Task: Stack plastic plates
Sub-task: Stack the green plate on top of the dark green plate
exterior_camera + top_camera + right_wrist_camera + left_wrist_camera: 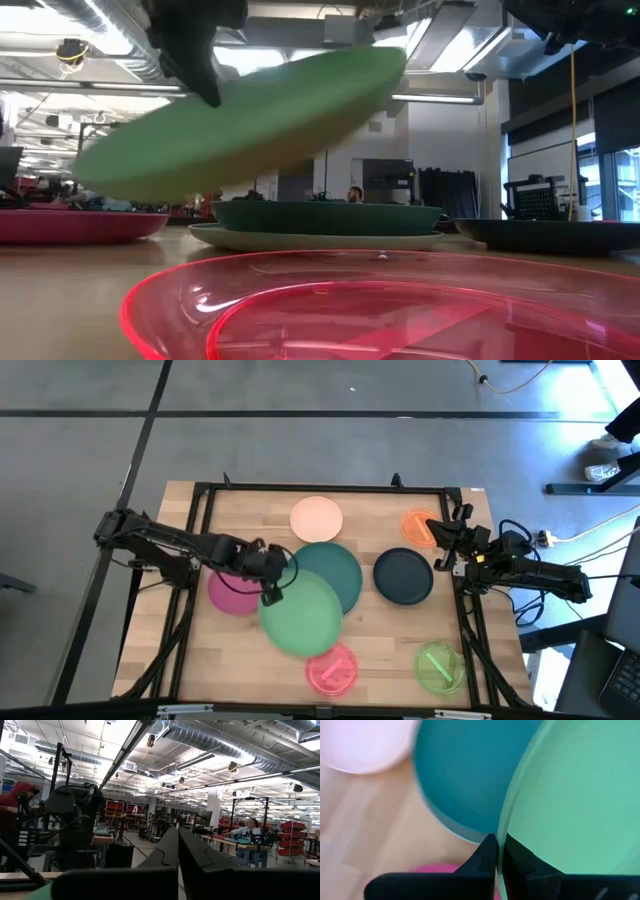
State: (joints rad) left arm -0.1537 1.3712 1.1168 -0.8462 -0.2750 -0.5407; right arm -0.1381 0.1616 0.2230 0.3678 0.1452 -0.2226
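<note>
A: Nearest the low camera is the pink plate (pixel 380 310), see-through, lying flat on the table (pixel 230 660). What is above it?

B: The light green plate (pixel 240 120), tilted and off the wood. From above it (pixel 300 616) overlaps the near edge of the teal plate (pixel 335 570). The left gripper (pixel 268 596) is pinched tight on its rim.

A: The left wrist view shows that grip best: both fingers (pixel 482 862) pressed together on the green plate's edge, the teal plate and the peach plate (pixel 365 742) beyond.

B: The low view adds something the overhead one hides: the teal plate (pixel 325 216) sits in a paler, wider plate (pixel 320 240).

A: And the rest?

B: The magenta plate (pixel 232 596) lies under the left arm, the lime plate (pixel 438 665) at the near right corner, the dark navy plate (pixel 403 576) right of the teal one, the peach plate (pixel 316 518) at the far edge, and the orange plate (pixel 420 526) far right.

A: The right arm?

B: Folded at the table's right edge, its right gripper (pixel 447 540) beside the orange plate, shut and holding nothing. Its wrist view looks level into the room, where people sit at benches.

A: Any readable writing?

B: None I can make out.
</note>
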